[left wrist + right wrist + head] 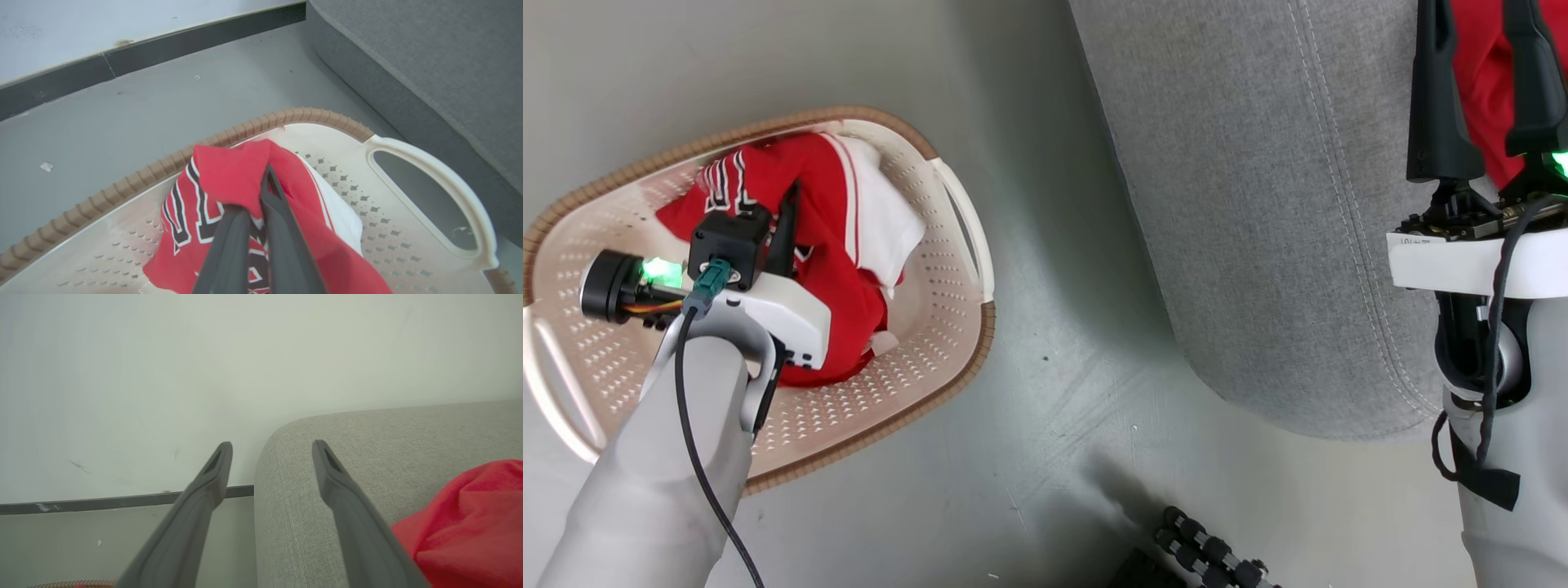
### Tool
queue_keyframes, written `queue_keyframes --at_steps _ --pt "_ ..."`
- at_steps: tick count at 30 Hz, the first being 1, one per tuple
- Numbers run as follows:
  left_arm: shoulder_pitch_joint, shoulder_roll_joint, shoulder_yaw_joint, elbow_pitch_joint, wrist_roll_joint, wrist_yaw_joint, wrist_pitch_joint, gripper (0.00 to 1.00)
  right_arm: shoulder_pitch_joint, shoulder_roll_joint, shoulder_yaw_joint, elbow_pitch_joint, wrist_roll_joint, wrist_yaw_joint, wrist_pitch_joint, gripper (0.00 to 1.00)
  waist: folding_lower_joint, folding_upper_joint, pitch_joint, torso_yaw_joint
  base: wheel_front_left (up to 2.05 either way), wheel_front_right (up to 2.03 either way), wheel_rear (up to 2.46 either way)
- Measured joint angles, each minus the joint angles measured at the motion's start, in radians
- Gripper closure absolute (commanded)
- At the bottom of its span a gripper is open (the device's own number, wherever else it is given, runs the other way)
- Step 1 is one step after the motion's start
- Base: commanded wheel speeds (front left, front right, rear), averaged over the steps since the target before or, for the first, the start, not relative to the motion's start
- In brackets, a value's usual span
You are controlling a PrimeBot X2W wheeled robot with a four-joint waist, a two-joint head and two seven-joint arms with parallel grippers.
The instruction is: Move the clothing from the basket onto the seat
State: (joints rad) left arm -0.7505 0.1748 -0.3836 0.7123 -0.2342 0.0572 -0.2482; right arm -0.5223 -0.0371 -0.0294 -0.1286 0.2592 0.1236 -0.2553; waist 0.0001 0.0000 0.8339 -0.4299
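Note:
The cream basket point(915, 351) with its brown rim stands on the floor at the left. One red jersey point(825, 245) with white panels and black-and-white numbers lies bunched inside it. My left gripper point(788, 233) reaches down into the basket and is shut on a raised fold of that jersey point(233, 175), fingertips pinched together point(265, 177). The grey seat point(1258, 204) fills the upper right. A second red garment point(1490, 106) lies on it at the far right edge. Over the seat, beside that garment point(470, 522), my right gripper point(273, 448) is open and holds nothing.
Grey floor runs between basket and seat. A pale wall with a dark baseboard point(163, 53) stands beyond the basket. A black segmented object point(1209, 555) lies on the floor at the bottom, near the seat's front corner.

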Motion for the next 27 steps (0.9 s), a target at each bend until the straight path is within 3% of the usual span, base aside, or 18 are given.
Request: queue_keyframes --at_steps 18,27 --pt "0.016 0.046 0.032 -0.306 0.006 -0.018 -0.001 1.00 0.006 -0.002 0.010 0.058 -0.076 0.000 0.000 0.00 0.0000 0.0000 -0.143 0.081 0.00 0.00 0.00" --pt "0.043 0.069 0.033 -0.402 -0.002 -0.053 -0.001 1.00 0.034 -0.003 0.042 0.104 -0.149 0.000 0.000 0.00 0.0000 0.0000 -0.251 0.126 0.00 0.00 0.00"
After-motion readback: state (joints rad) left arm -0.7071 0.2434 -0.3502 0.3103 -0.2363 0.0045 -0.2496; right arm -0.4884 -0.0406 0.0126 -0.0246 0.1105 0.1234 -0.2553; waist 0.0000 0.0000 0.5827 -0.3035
